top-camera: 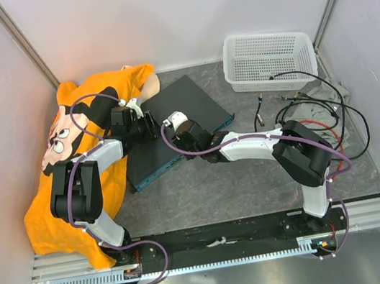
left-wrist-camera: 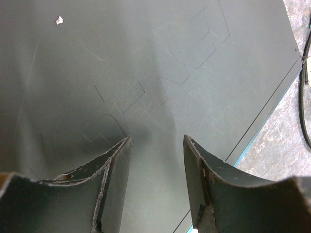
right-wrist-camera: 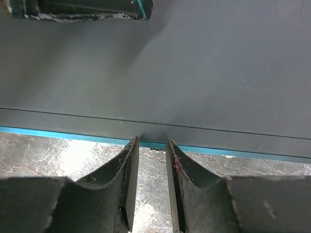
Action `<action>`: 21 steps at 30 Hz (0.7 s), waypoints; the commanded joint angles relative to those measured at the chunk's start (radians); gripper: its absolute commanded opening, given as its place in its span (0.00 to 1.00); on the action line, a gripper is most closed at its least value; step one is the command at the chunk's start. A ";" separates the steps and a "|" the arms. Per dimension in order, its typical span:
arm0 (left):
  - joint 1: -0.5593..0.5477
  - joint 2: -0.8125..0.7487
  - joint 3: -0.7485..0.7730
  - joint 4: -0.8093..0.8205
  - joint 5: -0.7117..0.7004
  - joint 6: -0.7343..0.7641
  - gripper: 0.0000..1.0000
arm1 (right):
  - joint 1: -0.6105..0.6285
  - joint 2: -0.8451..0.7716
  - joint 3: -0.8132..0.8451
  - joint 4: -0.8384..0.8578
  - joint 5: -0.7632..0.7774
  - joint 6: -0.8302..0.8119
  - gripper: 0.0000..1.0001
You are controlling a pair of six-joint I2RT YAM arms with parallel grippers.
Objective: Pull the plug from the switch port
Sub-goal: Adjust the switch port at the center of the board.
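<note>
The switch [top-camera: 190, 98] lies flat at mid-table, dark top up, with its teal front face toward the arms. My left gripper [top-camera: 149, 125] hovers over the switch's left end. In the left wrist view it [left-wrist-camera: 158, 138] is open above the dark top [left-wrist-camera: 146, 73], with nothing between the fingers. My right gripper [top-camera: 183, 134] is at the front edge. Its fingertips [right-wrist-camera: 152, 141] stand slightly apart at the teal rim [right-wrist-camera: 58, 130], and only the marble floor shows in the gap. No plug shows at the front face or in either gripper.
An orange cartoon shirt [top-camera: 62, 207] lies under the left arm. A white mesh basket [top-camera: 269, 59] stands at the back right. Black and red cables [top-camera: 323, 109] coil on the floor to the right, with loose ends [top-camera: 260, 107] near the basket. Grey walls close in on the sides.
</note>
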 commanded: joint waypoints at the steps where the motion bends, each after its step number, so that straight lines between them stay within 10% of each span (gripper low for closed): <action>1: -0.004 0.049 -0.044 -0.123 -0.033 0.014 0.55 | -0.002 -0.017 0.015 -0.021 0.025 0.027 0.36; 7: -0.004 0.055 -0.036 -0.125 -0.031 0.012 0.55 | -0.003 -0.025 -0.001 -0.037 0.022 0.041 0.50; 21: -0.004 0.055 -0.038 -0.126 -0.033 0.014 0.55 | -0.019 -0.016 -0.012 -0.080 0.019 0.086 0.47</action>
